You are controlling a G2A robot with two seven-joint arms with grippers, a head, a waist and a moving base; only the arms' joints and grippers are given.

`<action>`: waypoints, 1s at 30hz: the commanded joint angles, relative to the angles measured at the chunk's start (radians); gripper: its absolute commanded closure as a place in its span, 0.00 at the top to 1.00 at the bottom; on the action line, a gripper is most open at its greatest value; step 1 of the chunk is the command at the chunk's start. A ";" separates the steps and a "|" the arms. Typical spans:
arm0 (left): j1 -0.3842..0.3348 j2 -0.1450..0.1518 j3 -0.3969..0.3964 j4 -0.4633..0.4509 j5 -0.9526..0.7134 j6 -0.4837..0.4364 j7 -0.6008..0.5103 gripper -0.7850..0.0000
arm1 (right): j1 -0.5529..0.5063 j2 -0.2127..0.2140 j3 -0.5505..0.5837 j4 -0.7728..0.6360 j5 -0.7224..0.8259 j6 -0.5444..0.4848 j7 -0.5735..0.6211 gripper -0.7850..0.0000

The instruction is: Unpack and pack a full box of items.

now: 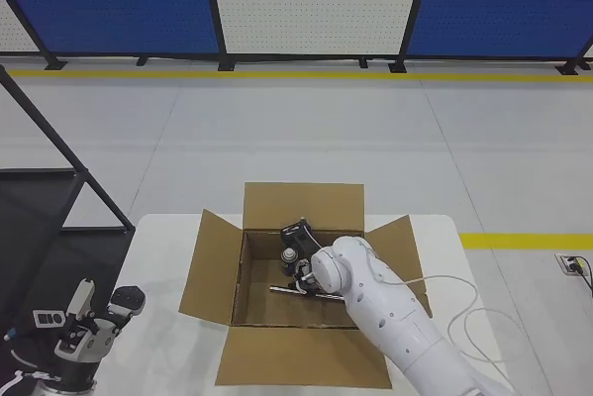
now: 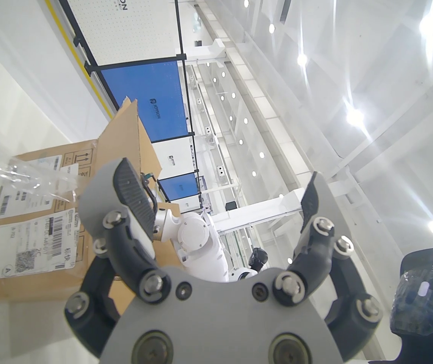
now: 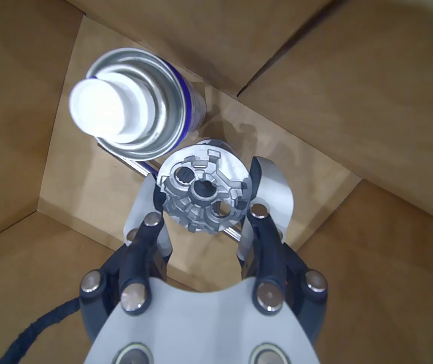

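Note:
An open cardboard box (image 1: 262, 203) sits on the white table. My right gripper (image 3: 204, 187) is down inside it, shut on a round grey metal part (image 3: 204, 194) with holes and notches in its face. Right beside that part a silver spray can (image 3: 137, 107) with a white cap stands upright on the box floor (image 3: 87, 187). A thin metal rod (image 3: 137, 166) lies under them. My left gripper (image 2: 220, 187) is at the table's near left corner (image 1: 103, 302), pointing upward, open and holding nothing.
The box's flaps (image 1: 301, 358) are folded out on all sides. A clear plastic bag (image 2: 11, 176) lies beside the labelled box wall (image 2: 49, 210). A dark wrapped object (image 2: 425, 297) is close to the left gripper. A black rack (image 1: 29, 218) stands left of the table.

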State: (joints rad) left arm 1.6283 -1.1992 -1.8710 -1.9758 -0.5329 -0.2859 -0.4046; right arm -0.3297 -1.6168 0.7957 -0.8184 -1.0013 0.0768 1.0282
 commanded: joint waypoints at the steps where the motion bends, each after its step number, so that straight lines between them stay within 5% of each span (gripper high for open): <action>1: -0.001 0.000 0.003 -0.001 0.003 0.003 0.000 1.00 | -0.020 0.011 0.012 -0.063 -0.030 0.010 0.026 0.00; 6: -0.004 -0.001 0.010 -0.005 0.012 0.006 -0.003 1.00 | -0.106 0.052 0.064 -0.272 -0.125 0.015 0.102 0.00; 24: -0.040 -0.002 0.050 -0.002 0.045 0.042 -0.018 1.00 | -0.620 0.187 0.417 -1.244 -0.248 -0.279 0.228 0.00; 30: -0.045 -0.002 0.056 -0.001 0.053 0.046 -0.017 1.00 | -0.677 0.197 0.466 -1.340 -0.252 -0.286 0.239 0.00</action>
State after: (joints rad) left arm 1.5832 -1.2010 -1.8148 -1.9770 -0.4794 -0.2394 -0.4215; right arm -1.0086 -1.4200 1.2627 -2.1617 -1.2541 -0.2090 1.2672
